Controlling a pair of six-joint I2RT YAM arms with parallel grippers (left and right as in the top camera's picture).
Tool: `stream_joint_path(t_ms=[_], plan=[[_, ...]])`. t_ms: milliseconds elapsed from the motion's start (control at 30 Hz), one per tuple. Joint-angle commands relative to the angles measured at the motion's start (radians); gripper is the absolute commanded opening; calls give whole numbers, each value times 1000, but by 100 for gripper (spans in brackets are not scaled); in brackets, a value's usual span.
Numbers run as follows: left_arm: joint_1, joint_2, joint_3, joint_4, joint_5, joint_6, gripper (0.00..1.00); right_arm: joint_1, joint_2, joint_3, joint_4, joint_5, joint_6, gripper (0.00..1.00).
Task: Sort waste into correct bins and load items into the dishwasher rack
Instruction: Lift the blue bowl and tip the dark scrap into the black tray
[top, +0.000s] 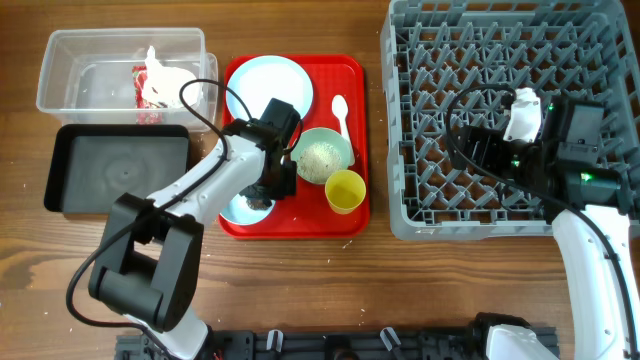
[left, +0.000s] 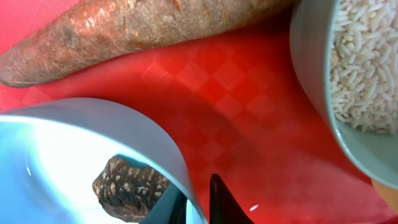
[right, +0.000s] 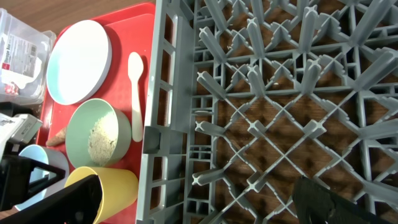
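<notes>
Pale bowl holding a brown lump is grasped by left claw; right claw released.

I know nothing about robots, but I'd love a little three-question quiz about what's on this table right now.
1. True or false: the plate already sits in the dishwasher rack.
2. What fills the bowl beside the yellow cup? A) rice grains B) soup C) coins
3. Which container holds the red-and-white wrapper?

Key: 1 false, it is on the red tray. 2 A. 3 the clear tub.
</notes>
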Motion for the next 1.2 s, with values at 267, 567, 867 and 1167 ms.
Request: stream_joint_path(t_ms=[267,567,867,1167], plan=[[16,-3,80,-159,59,-27,4,0,5,23,-2,6,7,100],[380,-187,206,-237,463,117,4,0,5,23,3,6,7,100],[1001,-71,205,-169,937,409,4,0,5,23,2,6,7,100],[1206,190,205,-177,1437,455,4,0,5,23,2,6,7,100]])
